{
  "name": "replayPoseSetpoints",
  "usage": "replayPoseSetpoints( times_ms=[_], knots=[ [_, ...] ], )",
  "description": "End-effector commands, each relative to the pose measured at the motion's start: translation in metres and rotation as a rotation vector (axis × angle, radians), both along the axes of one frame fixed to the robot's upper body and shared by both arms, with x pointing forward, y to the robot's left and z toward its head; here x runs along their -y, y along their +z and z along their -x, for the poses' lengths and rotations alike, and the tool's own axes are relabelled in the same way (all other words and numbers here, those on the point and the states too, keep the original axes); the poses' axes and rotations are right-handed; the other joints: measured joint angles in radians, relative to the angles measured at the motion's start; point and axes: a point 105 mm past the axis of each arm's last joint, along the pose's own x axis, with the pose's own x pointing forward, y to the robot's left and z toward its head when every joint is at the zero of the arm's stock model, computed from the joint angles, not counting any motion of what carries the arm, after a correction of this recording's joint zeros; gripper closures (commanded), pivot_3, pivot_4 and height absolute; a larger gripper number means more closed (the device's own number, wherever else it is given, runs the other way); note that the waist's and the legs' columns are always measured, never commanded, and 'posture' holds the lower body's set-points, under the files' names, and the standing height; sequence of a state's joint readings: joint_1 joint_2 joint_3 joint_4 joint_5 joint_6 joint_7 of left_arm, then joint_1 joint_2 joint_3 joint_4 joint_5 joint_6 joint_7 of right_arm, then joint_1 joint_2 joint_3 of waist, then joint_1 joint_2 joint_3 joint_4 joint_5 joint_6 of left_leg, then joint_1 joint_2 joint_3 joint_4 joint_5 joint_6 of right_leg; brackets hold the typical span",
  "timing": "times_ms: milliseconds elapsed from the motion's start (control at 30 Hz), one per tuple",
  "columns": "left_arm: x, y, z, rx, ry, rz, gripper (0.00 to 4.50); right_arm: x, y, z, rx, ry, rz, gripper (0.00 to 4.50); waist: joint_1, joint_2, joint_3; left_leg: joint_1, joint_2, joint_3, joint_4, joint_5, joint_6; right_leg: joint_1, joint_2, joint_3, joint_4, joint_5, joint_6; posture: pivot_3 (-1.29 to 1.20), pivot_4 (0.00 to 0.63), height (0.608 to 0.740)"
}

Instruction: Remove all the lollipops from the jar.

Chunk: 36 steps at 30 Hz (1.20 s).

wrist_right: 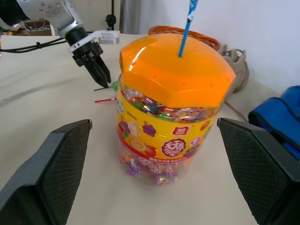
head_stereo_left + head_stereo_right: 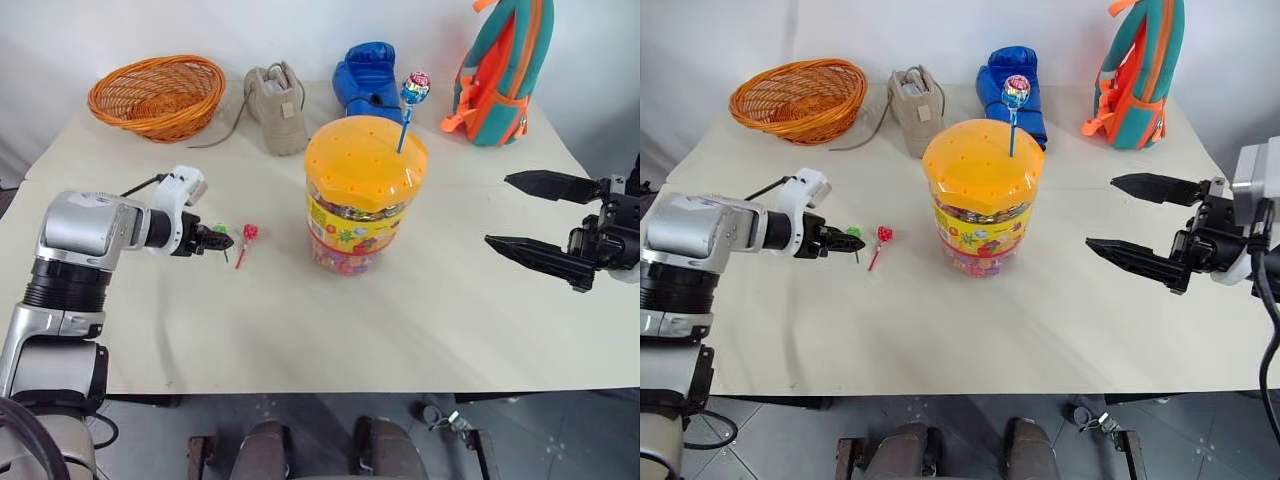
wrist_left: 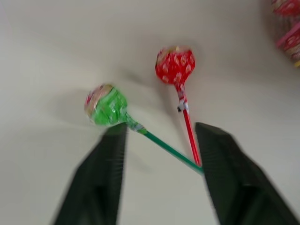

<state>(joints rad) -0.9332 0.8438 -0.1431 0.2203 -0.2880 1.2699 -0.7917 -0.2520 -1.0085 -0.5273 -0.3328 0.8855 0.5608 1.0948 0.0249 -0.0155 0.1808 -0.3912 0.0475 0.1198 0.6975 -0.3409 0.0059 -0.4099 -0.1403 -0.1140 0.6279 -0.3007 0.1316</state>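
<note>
Red lollipop (image 3: 175, 65) & green lollipop (image 3: 106, 105) are laid on surface (image 2: 300, 320) beside jar (image 2: 360, 195); blue lollipop (image 2: 414, 89) is stuck upright in lid. Left gripper (image 2: 222, 240) is parted, nothing gripped; right gripper (image 2: 515, 212) is held wide open, empty.

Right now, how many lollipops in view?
3. A blue-stick lollipop stands in the jar lid. A green-stick lollipop and a red-stick lollipop lie on the table by the left gripper. Sweets fill the jar; more may be hidden.

Left tool (image 2: 222, 241) angled down, fingers parted, right tool (image 2: 520, 212) level, fingers spread wide
</note>
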Motion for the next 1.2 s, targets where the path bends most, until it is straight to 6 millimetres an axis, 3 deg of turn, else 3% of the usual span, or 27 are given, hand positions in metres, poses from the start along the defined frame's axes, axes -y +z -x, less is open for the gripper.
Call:
replayPoseSetpoints(
  times_ms=[33,133,267,400,567,700,1000,1200],
  knots=[
    [-0.003,0.031,0.002,0.111,-0.072,-0.042,0.76,0.005,0.014,0.008,0.049,-0.027,0.040,0.00,-0.001,0.000,0.000,0.000,0.000,0.000,0.000,0.000,0.000,0.000,0.000,0.000,0.000,0.000,0.000,0.00,0.150,0.740],
    [0.002,0.048,0.008,0.193,-0.183,-0.051,0.03,0.010,0.017,0.008,0.039,-0.056,0.054,0.00,0.000,0.000,0.000,0.000,0.000,0.001,0.000,0.000,0.000,0.000,0.000,0.001,0.000,0.000,0.000,0.00,0.150,0.740],
    [0.028,0.100,0.028,0.513,-0.529,0.157,0.03,0.021,0.022,0.001,0.017,-0.149,0.081,0.00,0.004,0.000,0.000,-0.001,0.000,0.001,0.001,0.000,0.000,-0.001,0.000,0.000,0.000,0.000,0.000,0.00,0.150,0.740],
    [0.038,0.117,0.042,0.671,-0.733,0.388,0.03,0.019,0.029,-0.007,0.014,-0.186,0.069,0.00,0.001,0.000,0.000,0.000,0.000,0.001,0.001,0.000,0.000,0.000,-0.001,0.000,0.000,0.000,0.000,0.00,0.150,0.740],
    [0.043,0.116,0.053,0.754,-0.950,0.496,0.03,0.002,0.039,-0.026,0.052,-0.196,0.016,0.00,-0.007,0.001,0.000,0.000,0.000,0.002,0.001,0.000,0.000,0.000,0.000,0.001,0.001,0.000,0.000,0.00,0.150,0.740],
    [0.041,0.103,0.051,0.744,-1.034,0.455,0.03,-0.022,0.042,-0.045,0.058,-0.153,0.012,0.00,-0.015,0.001,0.000,0.000,0.000,0.002,0.000,0.000,0.000,-0.001,0.000,0.001,0.001,0.000,0.000,0.00,0.150,0.740],
    [0.039,0.101,0.051,0.790,-1.053,0.491,0.03,-0.081,0.055,-0.076,0.025,0.045,-0.041,0.00,-0.028,0.001,0.000,-0.003,0.000,0.001,0.001,0.000,0.000,-0.003,0.000,0.000,0.001,0.000,0.000,0.00,0.150,0.740],
    [0.029,0.101,0.054,0.790,-1.019,0.468,0.03,-0.103,0.058,-0.083,0.028,0.137,-0.056,0.00,-0.030,0.001,0.000,-0.004,0.000,0.001,0.000,0.000,0.000,-0.004,0.000,-0.001,0.000,0.000,0.000,0.00,0.150,0.740]
  ],
)
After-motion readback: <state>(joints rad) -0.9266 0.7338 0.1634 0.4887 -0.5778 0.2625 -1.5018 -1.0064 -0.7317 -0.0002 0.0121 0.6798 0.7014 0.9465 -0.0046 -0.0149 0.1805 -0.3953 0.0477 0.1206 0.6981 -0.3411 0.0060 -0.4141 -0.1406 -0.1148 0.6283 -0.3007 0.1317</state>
